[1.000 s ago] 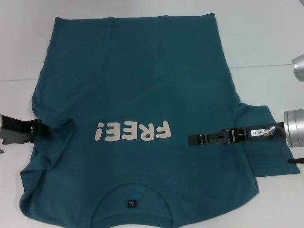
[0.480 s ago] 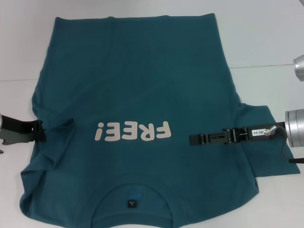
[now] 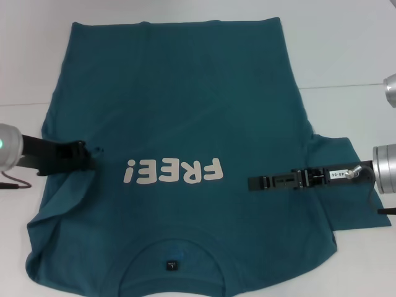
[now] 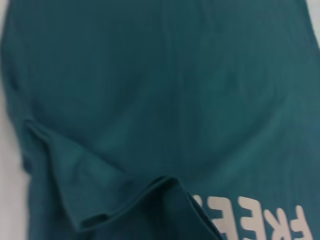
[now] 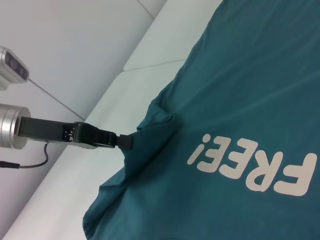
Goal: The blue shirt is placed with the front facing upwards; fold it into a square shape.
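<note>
**Left sleeve pinched, fold w/ care**

Blue shirt (image 3: 179, 124) lies front-up on desk (image 3: 346, 49). Left gripper (image 3: 93, 156) fingers clamped on left sleeve cloth. Right gripper (image 3: 253, 183) over chest; fingers' state can't tell. Cloth's light, floppy: grab edges, hems.

Large dark teal-blue short-sleeved cotton T-shirt (image 3: 179, 117) lies spread flat, front up, on white surface. Cream "FREE!" chest print (image 3: 172, 171) reads upside down in head view. Collar with small dark neck label (image 3: 171, 265) at near edge, hem far. Left sleeve (image 3: 65, 185) folded inward over body, bunched; right sleeve (image 3: 340, 185) spread outward.
</note>
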{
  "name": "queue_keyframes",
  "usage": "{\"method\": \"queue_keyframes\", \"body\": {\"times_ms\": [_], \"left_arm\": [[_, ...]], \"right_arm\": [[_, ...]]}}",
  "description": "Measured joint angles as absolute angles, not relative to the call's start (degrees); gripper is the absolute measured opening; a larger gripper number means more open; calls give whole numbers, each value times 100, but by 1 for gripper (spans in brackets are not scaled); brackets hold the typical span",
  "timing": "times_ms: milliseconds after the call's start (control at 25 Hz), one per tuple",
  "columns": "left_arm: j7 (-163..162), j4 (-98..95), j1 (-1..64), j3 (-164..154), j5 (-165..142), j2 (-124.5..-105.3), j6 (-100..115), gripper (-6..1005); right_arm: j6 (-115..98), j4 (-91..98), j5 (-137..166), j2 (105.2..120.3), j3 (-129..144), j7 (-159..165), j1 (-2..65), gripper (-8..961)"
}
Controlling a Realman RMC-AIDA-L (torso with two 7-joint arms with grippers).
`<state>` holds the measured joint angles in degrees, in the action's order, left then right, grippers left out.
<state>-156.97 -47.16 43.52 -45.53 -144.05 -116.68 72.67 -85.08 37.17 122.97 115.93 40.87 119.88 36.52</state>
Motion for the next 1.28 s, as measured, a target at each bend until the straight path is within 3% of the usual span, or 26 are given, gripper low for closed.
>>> {"method": "queue_keyframes", "body": {"times_ms": [840, 1080, 1280], "left_arm": [[-15425, -4274, 4498, -4526, -13877, -11862, 6940, 6], [-15376, -4079, 4512, -4521, -13755, -11844, 6785, 35], [-15404, -3680, 4536, -4518, -13779, -11689, 6484, 108]], "right_arm": [[-8457, 3683, 12305, 11593, 4092, 12015, 3689, 909], [-8438, 3644, 12309, 11585, 4098, 12015, 3691, 909], [-8434, 3644, 12309, 11584, 4090, 12015, 3687, 909]]}}
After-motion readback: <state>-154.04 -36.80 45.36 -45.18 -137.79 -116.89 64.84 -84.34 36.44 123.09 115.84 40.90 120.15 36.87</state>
